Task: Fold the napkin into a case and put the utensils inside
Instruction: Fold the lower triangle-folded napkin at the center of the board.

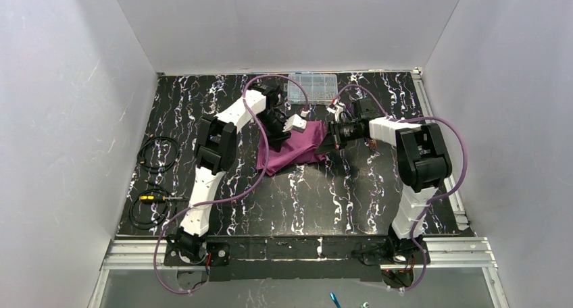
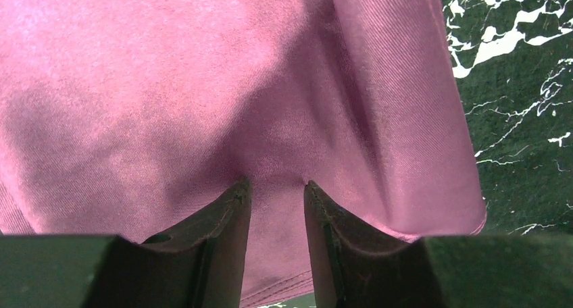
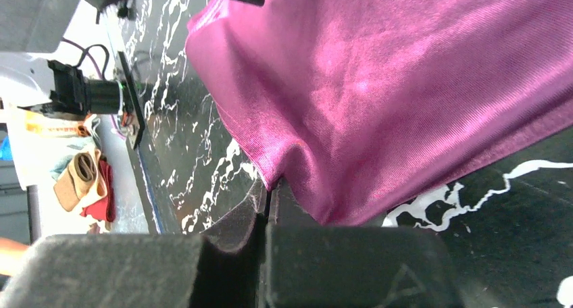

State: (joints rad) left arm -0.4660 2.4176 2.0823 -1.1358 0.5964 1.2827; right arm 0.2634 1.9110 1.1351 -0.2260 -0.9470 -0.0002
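The right gripper (image 3: 269, 201) pinched a corner of the plum-purple satin napkin (image 1: 294, 148), apparently to fold it; the left gripper (image 2: 276, 190) hovered spread above the cloth.

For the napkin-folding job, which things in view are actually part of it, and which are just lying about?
Part of the job:
- napkin, purple cloth on the table
- left gripper, fingers spread above the cloth
- right gripper, pinching the cloth's edge

Lying about:
- clear plastic box at the far edge
- coiled black cables on the left

No utensils are visible.
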